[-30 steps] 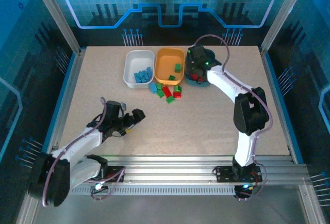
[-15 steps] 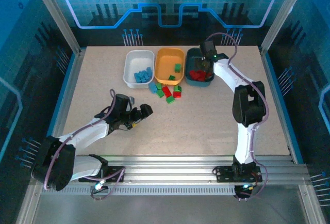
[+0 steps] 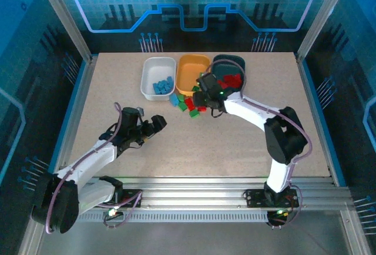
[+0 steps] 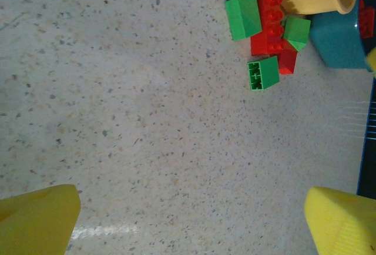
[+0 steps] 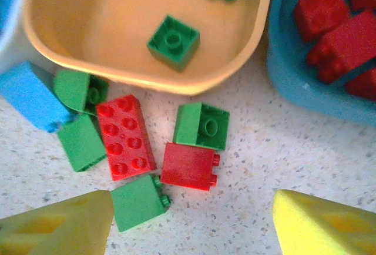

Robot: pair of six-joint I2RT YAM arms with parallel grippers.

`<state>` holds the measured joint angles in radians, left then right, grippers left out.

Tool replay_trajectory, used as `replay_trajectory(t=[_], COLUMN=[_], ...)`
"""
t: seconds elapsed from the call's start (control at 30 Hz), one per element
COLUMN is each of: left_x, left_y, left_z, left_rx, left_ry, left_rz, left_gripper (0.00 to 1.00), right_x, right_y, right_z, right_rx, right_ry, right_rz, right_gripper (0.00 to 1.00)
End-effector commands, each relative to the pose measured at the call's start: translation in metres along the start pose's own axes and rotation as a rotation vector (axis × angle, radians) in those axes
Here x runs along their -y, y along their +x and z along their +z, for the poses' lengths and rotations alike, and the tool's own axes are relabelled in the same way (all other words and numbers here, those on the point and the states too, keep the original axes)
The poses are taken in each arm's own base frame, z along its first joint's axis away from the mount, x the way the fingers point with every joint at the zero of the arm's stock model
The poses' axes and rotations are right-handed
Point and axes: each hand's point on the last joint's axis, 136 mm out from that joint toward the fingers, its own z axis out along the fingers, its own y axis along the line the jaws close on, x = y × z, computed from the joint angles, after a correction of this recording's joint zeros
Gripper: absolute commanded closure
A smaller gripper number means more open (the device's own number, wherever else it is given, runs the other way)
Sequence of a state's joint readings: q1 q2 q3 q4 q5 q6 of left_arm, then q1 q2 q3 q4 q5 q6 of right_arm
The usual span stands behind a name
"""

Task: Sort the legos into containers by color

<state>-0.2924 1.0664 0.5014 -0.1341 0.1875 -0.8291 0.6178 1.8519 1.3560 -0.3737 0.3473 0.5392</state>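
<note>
Hovering right gripper [image 5: 191,231], jaws apart, empty; small red brick [image 5: 188,165] at its 12 o'clock, long axis 3-to-9; left gripper [image 3: 155,124], also apart, farther.

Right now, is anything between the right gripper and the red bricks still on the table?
Nothing visible. The right gripper hangs open above the long red brick and the short red brick, and both lie uncovered. Green bricks crowd their sides, so a finger may nudge one.
</note>
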Motion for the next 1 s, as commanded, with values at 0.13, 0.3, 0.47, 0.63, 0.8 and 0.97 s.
replay_trajectory(t=[0.13,0.3,0.47,0.63,0.8,0.97], left_x=[-0.02,-0.025,-0.027,-0.027,-0.03,-0.03], left_y=[0.01,0.009,0.008,0.009,0.01,0.01], left_z=[-0.009,-0.016,-0.016,-0.014,-0.012,-0.01], left_rx=[-0.007,0.006,0.014,0.005,0.003,0.001], left_ry=[-0.048,-0.053,-0.048,-0.047,-0.05,-0.045], left_rz=[0.011,0.017,0.015,0.016,0.014,0.01], left_gripper=[0.01,0.01,0.01,0.01,0.01,0.01], right_x=[-0.006,0.002,0.005,0.002,0.0,0.007], right_y=[0.01,0.018,0.024,0.029,0.038,0.047], right_z=[0.039,0.054,0.068,0.076,0.079,0.075], right_rx=[-0.058,-0.079,-0.098,-0.109,-0.127,-0.137], right_ry=[0.104,0.183,0.203,0.178,0.139,0.119], right_rz=[0.083,0.085,0.089,0.077,0.084,0.1], right_gripper=[0.27,0.28,0.29,0.3,0.31,0.32])
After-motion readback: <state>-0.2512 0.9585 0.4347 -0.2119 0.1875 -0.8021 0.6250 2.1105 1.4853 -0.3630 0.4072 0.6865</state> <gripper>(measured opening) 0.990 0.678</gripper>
